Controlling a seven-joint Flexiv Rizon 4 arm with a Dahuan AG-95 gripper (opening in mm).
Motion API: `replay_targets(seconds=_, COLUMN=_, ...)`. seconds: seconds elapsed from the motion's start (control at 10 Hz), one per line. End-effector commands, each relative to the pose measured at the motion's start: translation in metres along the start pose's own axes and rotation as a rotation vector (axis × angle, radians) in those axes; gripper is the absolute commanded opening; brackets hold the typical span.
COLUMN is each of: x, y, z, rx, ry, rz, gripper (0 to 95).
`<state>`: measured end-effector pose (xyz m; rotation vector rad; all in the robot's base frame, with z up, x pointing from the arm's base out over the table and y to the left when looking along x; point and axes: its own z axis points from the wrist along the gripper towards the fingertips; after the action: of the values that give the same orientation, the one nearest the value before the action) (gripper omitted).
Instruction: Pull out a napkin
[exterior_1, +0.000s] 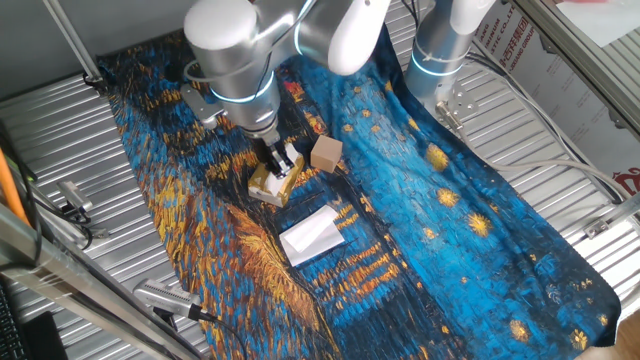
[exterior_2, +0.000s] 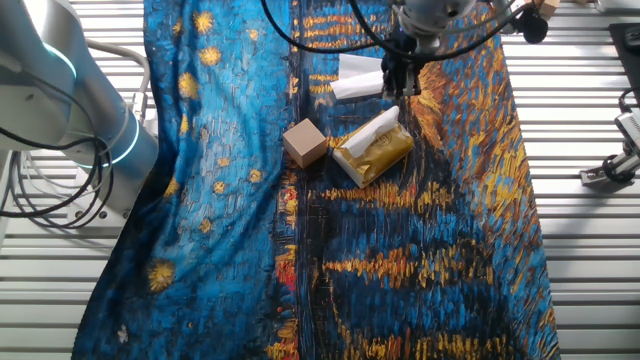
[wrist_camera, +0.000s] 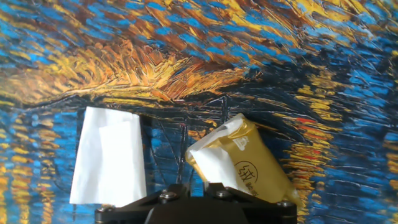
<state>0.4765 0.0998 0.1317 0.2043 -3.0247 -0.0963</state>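
The yellow-gold tissue packet (exterior_1: 268, 186) lies on the painted cloth, and the white napkin (exterior_2: 372, 128) sticks out of its top slit. In the hand view the packet (wrist_camera: 252, 167) sits lower right, with the napkin (wrist_camera: 214, 142) at its near end. My gripper (exterior_2: 398, 92) hangs just above the napkin's end. Its fingers stand close together with a narrow gap and nothing held. In one fixed view the gripper (exterior_1: 283, 163) is right over the packet. The fingertips are at the bottom edge of the hand view.
A flat-folded white sheet (exterior_1: 312, 236) lies on the cloth near the packet; it also shows in the hand view (wrist_camera: 109, 155). A small brown cardboard cube (exterior_2: 305, 142) stands beside the packet. Ribbed metal table (exterior_1: 60, 140) surrounds the cloth.
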Motion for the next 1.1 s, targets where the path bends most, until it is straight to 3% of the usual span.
replay_targets(seconds=0.1, x=-0.002, y=0.001, z=0.002, rx=-0.034, ry=-0.004, rz=-0.006, gripper=76.0)
replay_targets(seconds=0.2, x=-0.003, y=0.002, z=0.003, rx=-0.045, ry=-0.005, rz=-0.007, gripper=76.0)
replay_targets(seconds=0.3, x=-0.005, y=0.005, z=0.005, rx=-0.048, ry=-0.006, rz=-0.004, gripper=95.0)
replay_targets(seconds=0.5, x=-0.007, y=0.007, z=0.008, rx=-0.026, ry=-0.009, rz=-0.018, gripper=95.0)
replay_targets(seconds=0.6, x=-0.008, y=0.007, z=0.011, rx=0.024, ry=-0.007, rz=-0.029, gripper=95.0)
replay_targets(seconds=0.9, x=-0.01, y=0.005, z=0.021, rx=0.065, ry=-0.017, rz=-0.033, gripper=95.0)
replay_targets(seconds=1.1, x=-0.011, y=0.004, z=0.029, rx=0.139, ry=-0.007, rz=-0.049, gripper=95.0)
